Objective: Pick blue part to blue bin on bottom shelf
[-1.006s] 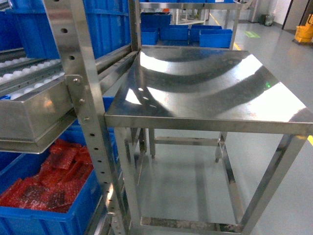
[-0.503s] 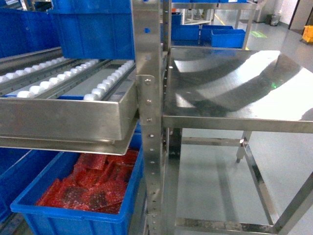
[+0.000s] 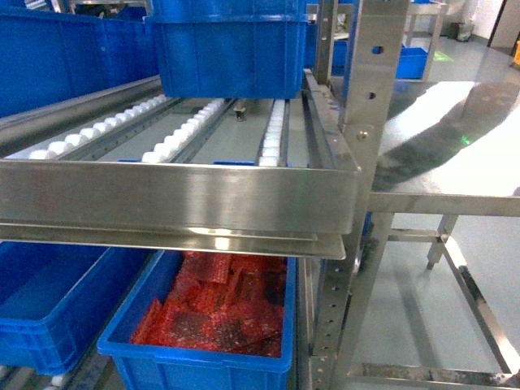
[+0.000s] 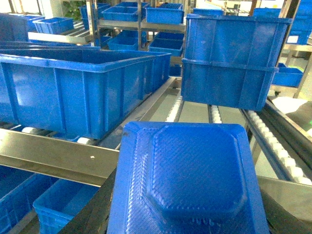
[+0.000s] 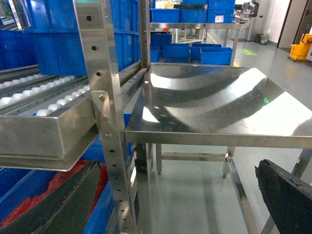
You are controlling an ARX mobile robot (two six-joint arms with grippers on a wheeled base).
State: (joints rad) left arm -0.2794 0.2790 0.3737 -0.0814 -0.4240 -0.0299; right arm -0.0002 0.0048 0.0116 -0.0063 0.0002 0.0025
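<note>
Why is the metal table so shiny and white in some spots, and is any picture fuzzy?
In the head view, ceiling lights glare white off the steel table; in the right wrist view the same table shows bright streaks and dark curved reflections. In the left wrist view, the blue part up close looks soft and a little fuzzy, while the blue bins behind look sharper.

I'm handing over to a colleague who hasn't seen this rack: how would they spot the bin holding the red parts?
Start at the steel roller-conveyor shelf across the head view. Directly beneath its front lip sit two open blue plastic bins; take the right-hand blue bin, next to the perforated steel upright post. It alone is piled with shiny red bagged parts; the left blue bin looks empty.
</note>
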